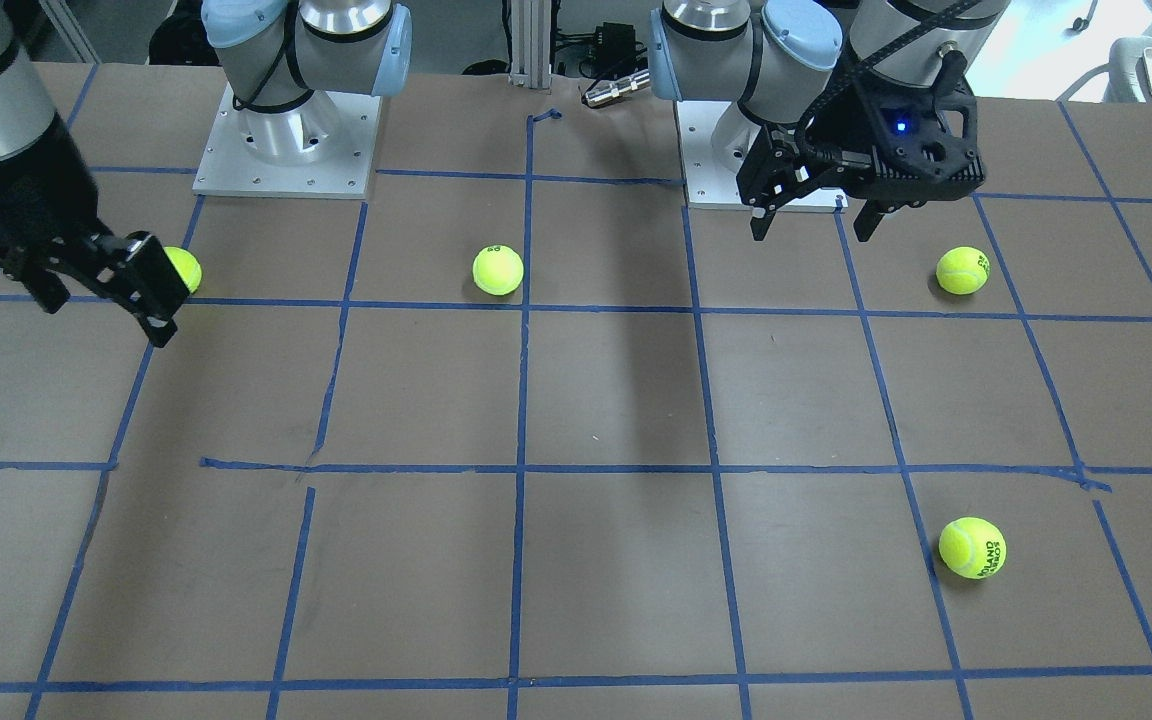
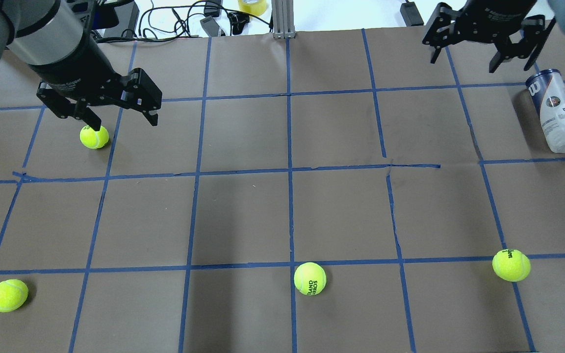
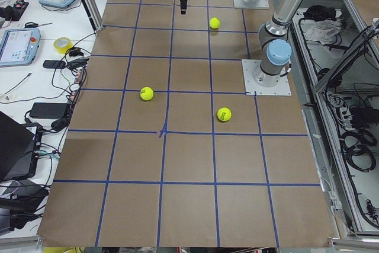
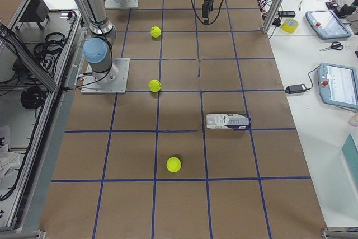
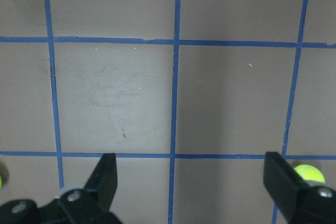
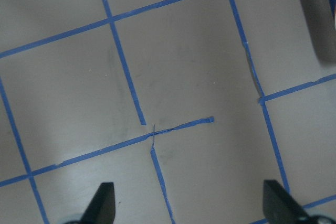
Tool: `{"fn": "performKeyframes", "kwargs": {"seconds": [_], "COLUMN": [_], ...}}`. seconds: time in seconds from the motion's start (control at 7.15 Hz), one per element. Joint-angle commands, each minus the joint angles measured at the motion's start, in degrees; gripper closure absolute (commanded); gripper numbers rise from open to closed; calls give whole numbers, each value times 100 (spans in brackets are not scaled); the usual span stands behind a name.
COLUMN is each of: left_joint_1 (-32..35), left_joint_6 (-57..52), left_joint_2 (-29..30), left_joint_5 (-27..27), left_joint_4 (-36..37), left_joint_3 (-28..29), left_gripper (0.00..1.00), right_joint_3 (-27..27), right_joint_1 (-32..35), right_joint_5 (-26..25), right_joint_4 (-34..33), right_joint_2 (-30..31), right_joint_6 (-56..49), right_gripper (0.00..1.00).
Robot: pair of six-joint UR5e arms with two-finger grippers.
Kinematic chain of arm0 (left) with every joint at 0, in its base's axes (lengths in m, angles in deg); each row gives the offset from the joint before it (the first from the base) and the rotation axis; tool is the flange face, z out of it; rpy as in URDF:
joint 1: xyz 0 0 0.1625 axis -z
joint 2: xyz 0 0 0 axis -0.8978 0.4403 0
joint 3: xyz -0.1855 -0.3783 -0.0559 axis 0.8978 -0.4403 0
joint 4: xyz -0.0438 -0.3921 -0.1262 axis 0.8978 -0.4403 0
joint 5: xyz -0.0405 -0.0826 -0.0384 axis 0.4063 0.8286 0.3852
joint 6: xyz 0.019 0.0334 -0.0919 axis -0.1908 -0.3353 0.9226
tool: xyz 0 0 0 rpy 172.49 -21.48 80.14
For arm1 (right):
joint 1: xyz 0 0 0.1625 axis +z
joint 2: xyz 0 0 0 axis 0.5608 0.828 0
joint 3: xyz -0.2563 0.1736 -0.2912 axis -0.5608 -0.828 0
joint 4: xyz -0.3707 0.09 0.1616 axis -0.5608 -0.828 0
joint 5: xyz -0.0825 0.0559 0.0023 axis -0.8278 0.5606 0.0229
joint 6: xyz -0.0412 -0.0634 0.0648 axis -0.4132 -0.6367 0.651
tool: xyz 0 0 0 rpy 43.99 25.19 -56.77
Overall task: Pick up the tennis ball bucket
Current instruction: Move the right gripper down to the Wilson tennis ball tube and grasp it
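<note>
Overhead exterior: hovers with right gripper (image 2: pixel 464 63) fingers (image 2: pixel 434 51) apart just beside tennis ball bucket (image 2: pixel 557 115) lying sideways at counter's (image 2: pixel 243 220) far right, likely lining up a grasp; holds left gripper (image 2: pixel 125 123) likewise spread, empty, near a loose ball (image 2: pixel 94 137).

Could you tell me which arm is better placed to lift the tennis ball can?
Right. The right end effector, open, hovers near the clear-plastic, navy-rimmed tennis ball can lying on its side; the left end effector hangs across the table by a yellow-green tennis ball.
</note>
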Motion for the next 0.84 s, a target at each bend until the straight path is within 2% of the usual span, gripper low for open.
{"fn": "performKeyframes", "kwargs": {"seconds": [0.0,0.28,0.56,0.7], "left_joint_1": [0,0,0,0], "left_joint_6": [0,0,0,0], "left_joint_2": [4,13,21,21], "left_joint_5": [0,0,0,9], "left_joint_4": [-9,-1,8,8], "left_joint_3": [0,0,0,0], "left_gripper": [0,0,0,0], "right_joint_3": [-1,-10,-167,-168], "right_joint_1": [-1037,-1593,-2173,-2219], "right_joint_5": [13,-13,13,-13], "right_joint_4": [-147,-1172,-1761,-2365], "right_joint_2": [-666,-1308,-1993,-2275], "right_joint_6": [-481,-1492,-2464,-2845], "right_gripper": [0,0,0,0]}}
